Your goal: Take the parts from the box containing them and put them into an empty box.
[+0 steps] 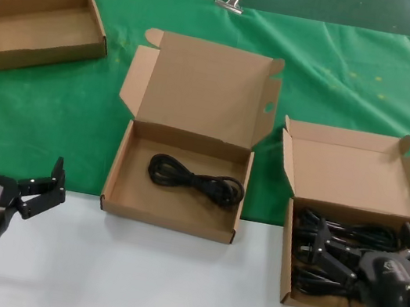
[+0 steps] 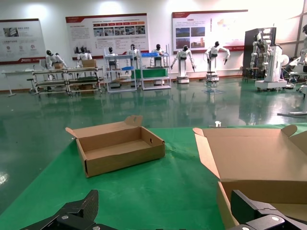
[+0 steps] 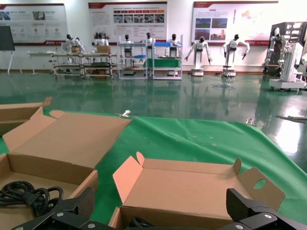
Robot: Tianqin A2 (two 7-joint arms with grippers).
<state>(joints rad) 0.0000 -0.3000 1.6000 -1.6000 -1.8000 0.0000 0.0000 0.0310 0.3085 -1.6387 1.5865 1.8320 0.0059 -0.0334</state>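
Observation:
The box with splayed ear flaps (image 1: pixel 357 168) sits at the right and holds several black coiled cords (image 1: pixel 349 235). My right gripper (image 1: pixel 367 234) is open, just above those cords and holding nothing. In the right wrist view the gripper (image 3: pixel 162 206) hangs before this box (image 3: pixel 192 187), with a bit of cord (image 3: pixel 136 222) showing. The largest box (image 1: pixel 172 207), with its tall lid, stands in the middle and holds one cord bundle (image 1: pixel 196 180), which also shows in the right wrist view (image 3: pixel 29 194). My left gripper (image 1: pixel 12 167) is open and empty at the near left, left of that box.
A small plain cardboard box (image 1: pixel 43 14) lies at the far left on the green cloth (image 1: pixel 361 78); it also shows in the left wrist view (image 2: pixel 120 148). The near strip of table (image 1: pixel 166 282) is white. Metal clips (image 1: pixel 232 2) hold the cloth's far edge.

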